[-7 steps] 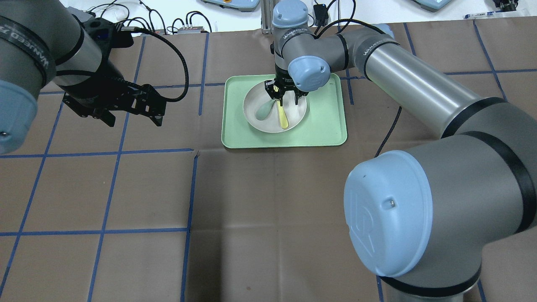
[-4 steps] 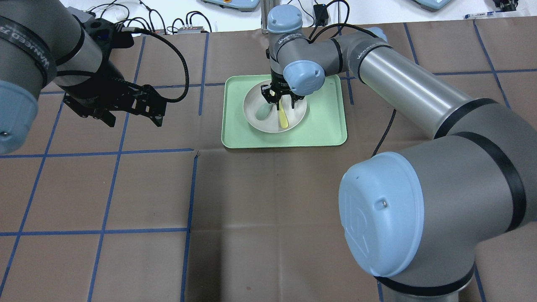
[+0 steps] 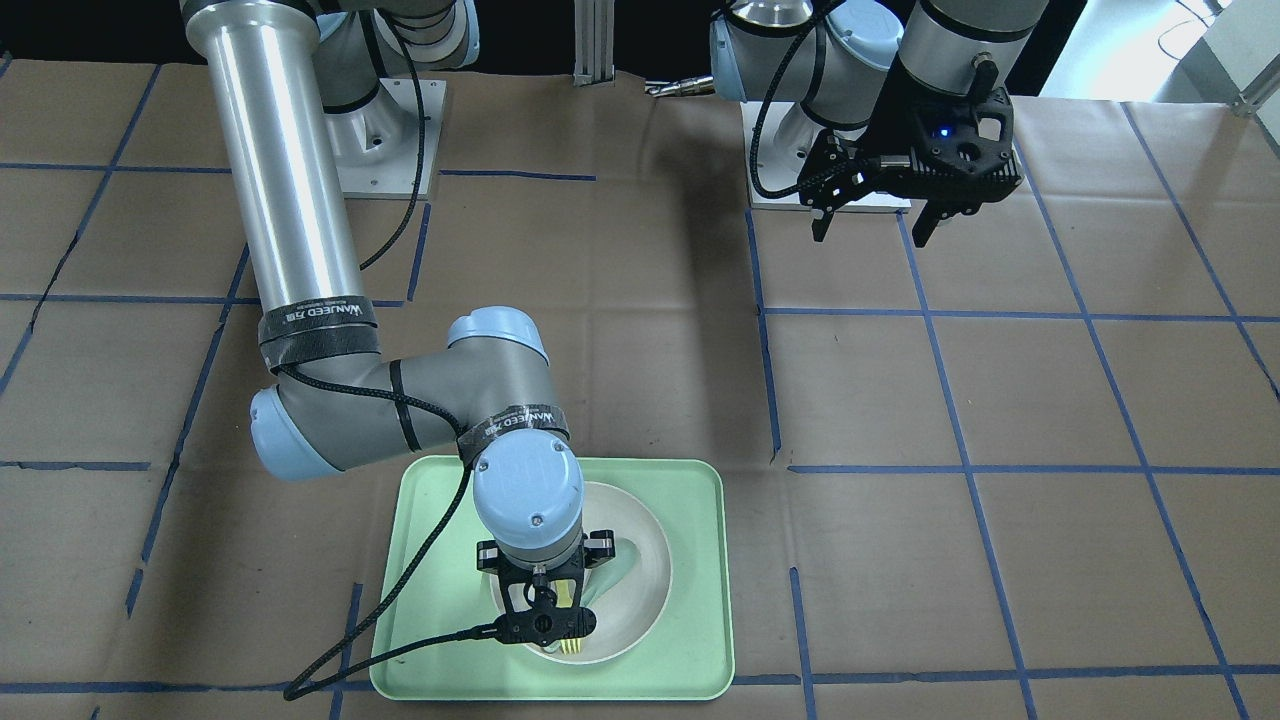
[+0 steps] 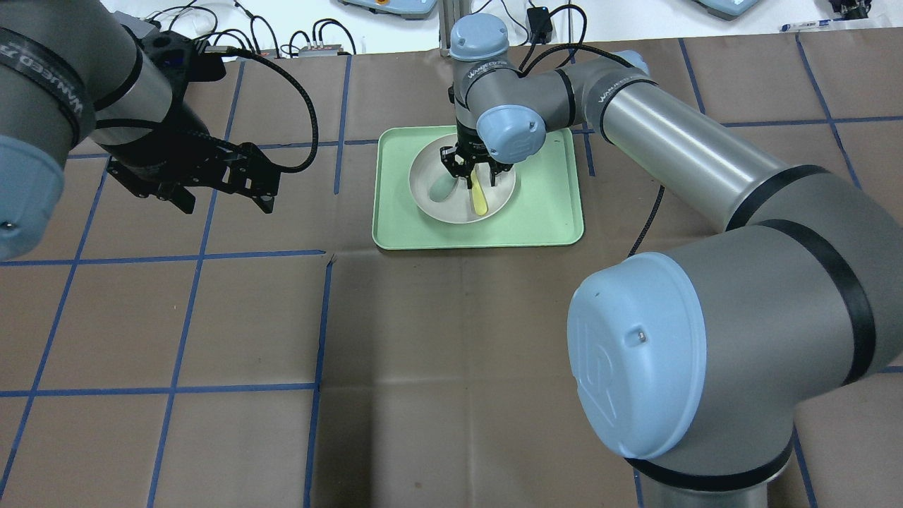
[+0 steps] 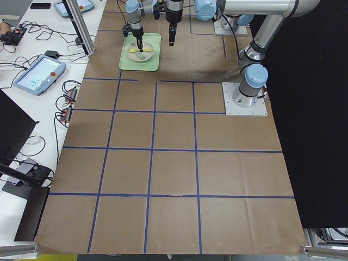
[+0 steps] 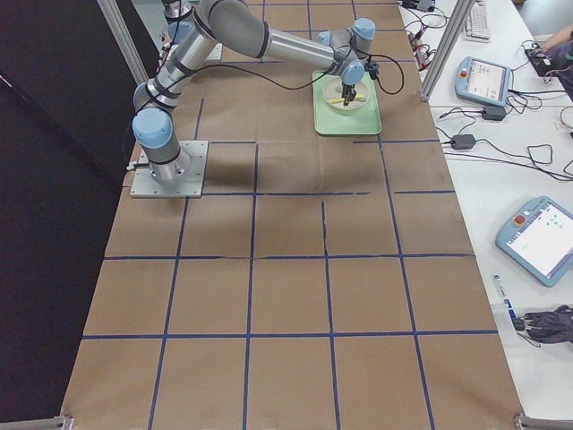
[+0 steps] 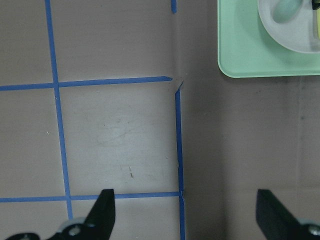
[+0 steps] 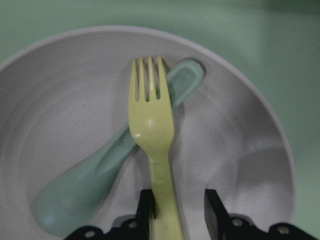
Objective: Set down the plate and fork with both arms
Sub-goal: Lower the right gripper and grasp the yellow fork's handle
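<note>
The off-white plate [image 4: 423,176] sits in the pale green tray [image 4: 543,204]. The pale-yellow fork [image 4: 480,201] lies in the plate, crossing a grey-green spoon [image 4: 443,187]. My right gripper [image 4: 473,173] is down in the plate. In the right wrist view the fork [image 8: 152,125] runs between its fingers, and the gripper [image 8: 177,210] straddles the handle. The jaws are open, with a gap on one side. My left gripper [image 4: 254,187] hovers open and empty over the table left of the tray, and it also shows in the left wrist view [image 7: 187,215].
The brown table cover has blue tape grid lines. The tray's corner [image 7: 240,55] and part of the plate [image 7: 290,35] show in the left wrist view. Cables and pendants lie beyond the far table edge.
My right gripper has shifted slightly left and come lower over the fork handle in the plate. The left arm has not moved.
</note>
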